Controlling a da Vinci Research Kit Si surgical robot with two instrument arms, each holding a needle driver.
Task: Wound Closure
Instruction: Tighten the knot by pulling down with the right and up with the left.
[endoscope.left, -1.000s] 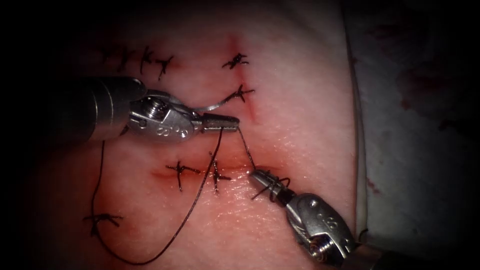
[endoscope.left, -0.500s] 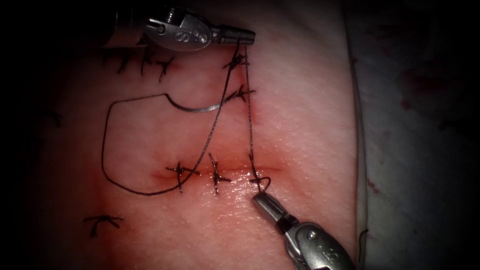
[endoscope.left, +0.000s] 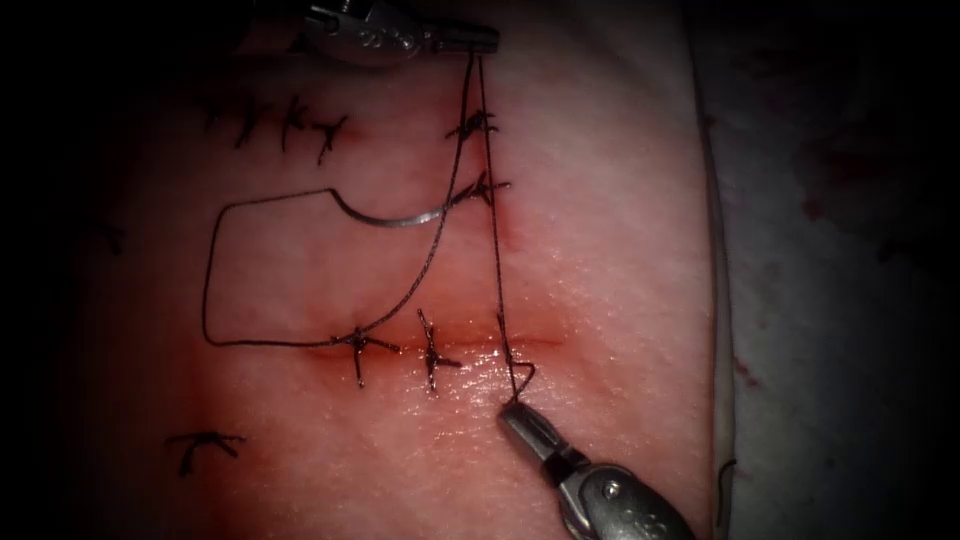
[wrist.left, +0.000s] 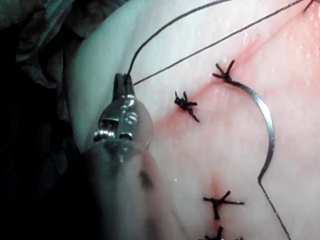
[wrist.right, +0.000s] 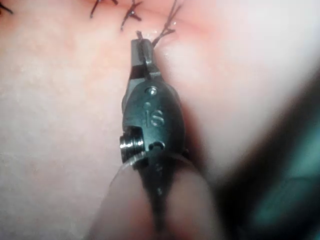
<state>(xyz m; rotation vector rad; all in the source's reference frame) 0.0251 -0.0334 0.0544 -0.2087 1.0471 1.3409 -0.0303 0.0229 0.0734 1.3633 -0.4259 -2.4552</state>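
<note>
Both of my end effectors are bare silver metal: the left end effector (endoscope.left: 478, 40) has a rounded, stamped wrist housing. My right end effector (endoscope.left: 522, 420) shows a stamped "IS" and a round pivot screw.

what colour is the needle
Silvery grey metal needle, lying loose on the tissue; clearest in the left wrist view.

place: surgical practice bench | evidence: stitched tissue (endoscope.left: 600, 300) on cloth (endoscope.left: 830, 250)

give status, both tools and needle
Left tool shut on dark suture thread. Right tool shut on thread near cut. Curved steel needle lies free on tissue.
</note>
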